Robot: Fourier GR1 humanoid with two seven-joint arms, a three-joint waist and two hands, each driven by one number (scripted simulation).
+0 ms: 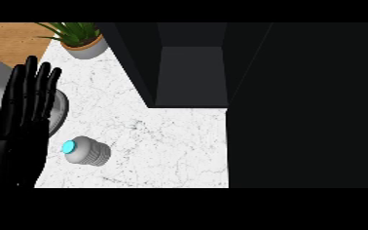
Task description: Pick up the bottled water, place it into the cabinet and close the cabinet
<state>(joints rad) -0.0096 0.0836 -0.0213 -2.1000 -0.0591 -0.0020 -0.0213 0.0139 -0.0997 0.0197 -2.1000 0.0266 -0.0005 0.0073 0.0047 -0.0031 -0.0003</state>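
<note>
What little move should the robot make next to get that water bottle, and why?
Probably lower the left hand toward the bottled water. The hand is open, fingers straight, holding nothing, and the bottle stands untouched on the counter just below-right of it. The cabinet already stands open.

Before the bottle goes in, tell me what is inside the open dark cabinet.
The open dark cabinet shows only a bare dark grey floor and dark walls; nothing stands on the visible part. Its upper interior is black, so anything there cannot be seen.
</note>
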